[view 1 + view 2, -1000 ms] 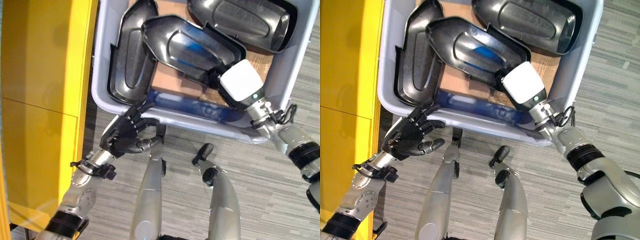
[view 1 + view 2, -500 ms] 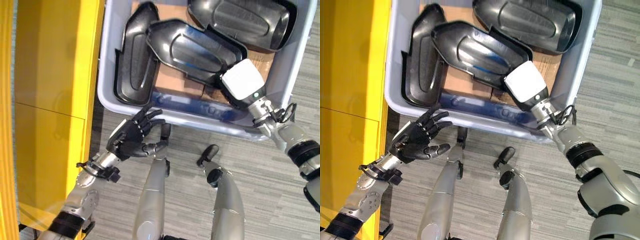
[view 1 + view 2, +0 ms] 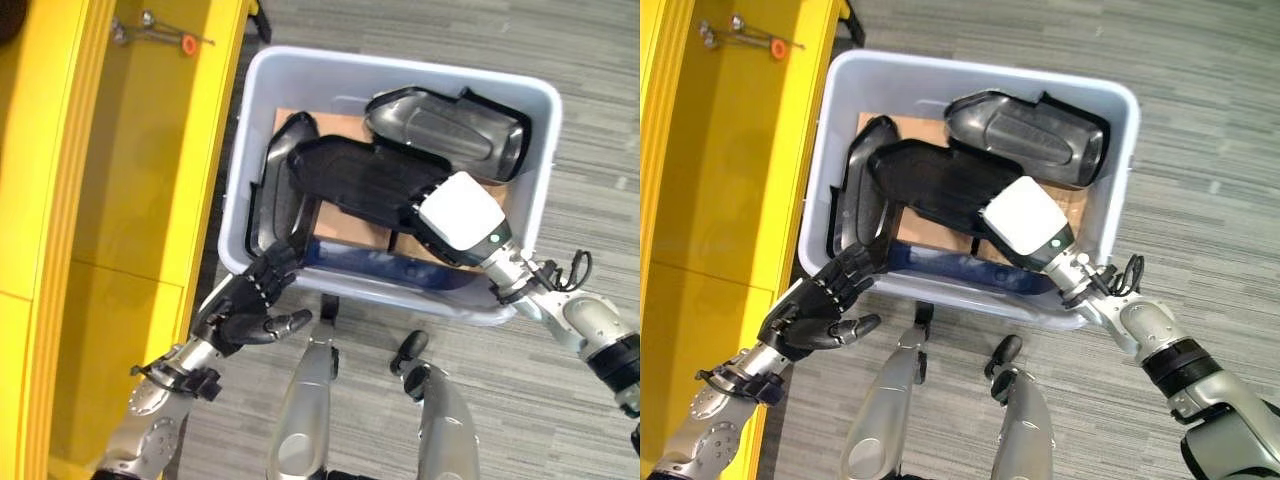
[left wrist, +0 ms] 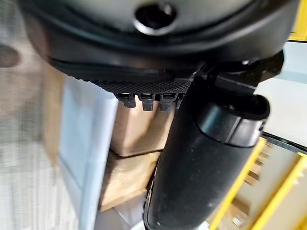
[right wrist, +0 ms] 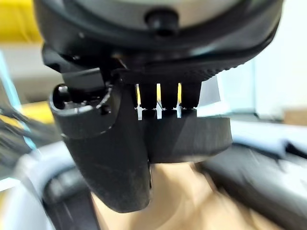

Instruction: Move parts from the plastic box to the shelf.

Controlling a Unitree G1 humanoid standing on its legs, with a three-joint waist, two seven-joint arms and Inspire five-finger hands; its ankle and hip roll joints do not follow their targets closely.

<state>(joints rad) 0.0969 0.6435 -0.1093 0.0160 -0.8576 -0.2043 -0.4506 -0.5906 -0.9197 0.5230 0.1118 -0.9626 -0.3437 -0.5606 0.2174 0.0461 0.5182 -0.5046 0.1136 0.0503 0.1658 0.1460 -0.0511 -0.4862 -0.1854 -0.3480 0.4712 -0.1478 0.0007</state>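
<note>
Three black moulded parts lie in the pale plastic box (image 3: pixel 400 62). One stands on edge by the left wall (image 3: pixel 272 200), one lies at the back right (image 3: pixel 450 125), and a long one (image 3: pixel 360 178) crosses the middle. My right hand (image 3: pixel 460 212), with its white cover, is inside the box at the long part's near end. Its thumb (image 5: pixel 110 158) and fingers are curled on that part's rim (image 5: pixel 192 139). My left hand (image 3: pixel 245 312) is outside the box at its near left corner. Its fingers are relaxed and hover above the rim. The yellow shelf (image 3: pixel 130 200) stands to the left.
Brown cardboard (image 3: pixel 350 225) lines the box floor, and a dark blue piece (image 3: pixel 400 268) lies along the near wall. A wrench and an orange-tipped tool (image 3: pixel 160 35) rest on the shelf's far end. Grey striped floor surrounds the box.
The camera has moved, so the whole box and more shelf show now. The long part is tilted differently in my right hand. My left hand's fingers have come up above the box corner.
</note>
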